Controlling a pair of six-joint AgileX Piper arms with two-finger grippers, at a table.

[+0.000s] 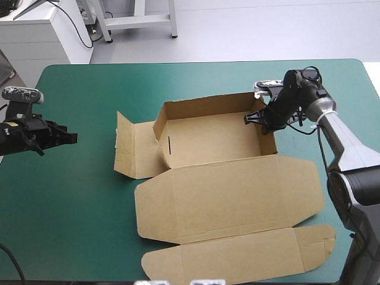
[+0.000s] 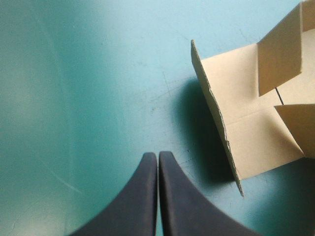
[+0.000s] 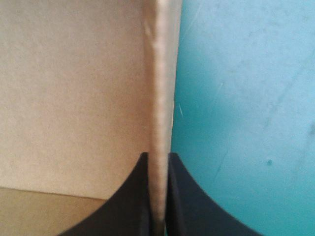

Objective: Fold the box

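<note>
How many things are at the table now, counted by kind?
Brown box: 1
Black grippers: 2, the left gripper shut and empty, the right gripper shut on the box's wall
Total: 3

box (image 1: 219, 142) on table (image 1: 77, 208) (right pincer (image 3: 158, 157) astride its right wall).

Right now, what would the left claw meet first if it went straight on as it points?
Probably the bare table beside the box's left flap: in the high view the left claw points towards the flap across teal-green cover. The wrist view shows it off to one side, so it may miss.
</note>
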